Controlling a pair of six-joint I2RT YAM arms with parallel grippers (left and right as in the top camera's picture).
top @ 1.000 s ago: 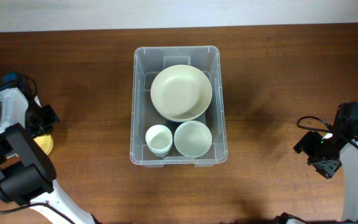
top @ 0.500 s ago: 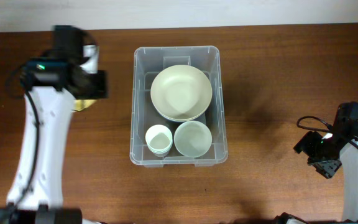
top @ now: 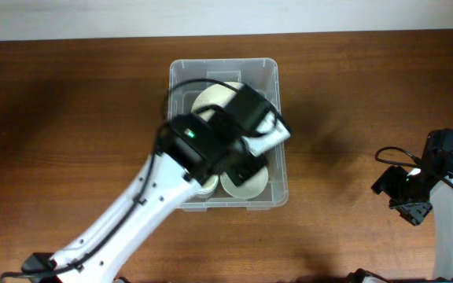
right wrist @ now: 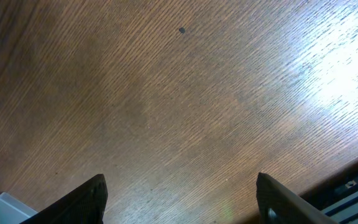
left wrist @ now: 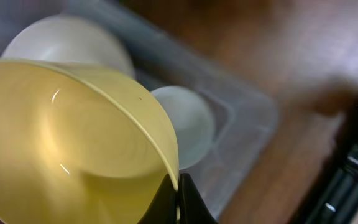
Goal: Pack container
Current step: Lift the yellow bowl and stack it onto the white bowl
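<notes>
Left wrist view: up close, the left jaws are clenched tight on the rim of a yellow bowl point(left wrist: 73, 143).
Below the yellow bowl: a small pale bowl point(left wrist: 188, 124) sits in the container, and a big pale bowl point(left wrist: 67, 40) sits further back in it.
Container point(top: 274, 75): the clear box sits in the middle of the worktop point(right wrist: 179, 93), toward its far edge. The left arm point(top: 203, 145) reaches over it.
Right jaws: they are spread apart and hold nothing. Only bare worktop shows between them. The right arm point(top: 439, 212) is well off to the side of the container.
Step now: I think the yellow bowl is being brought in to be packed. It hangs over the container and is not set down yet.
Next move: I think the bowl has to go down slowly. The bottom of the container looks nearly full, so it may need to rest inside another bowl. It is held by one edge only, so it could tip. The jaws should let go only once it rests.
</notes>
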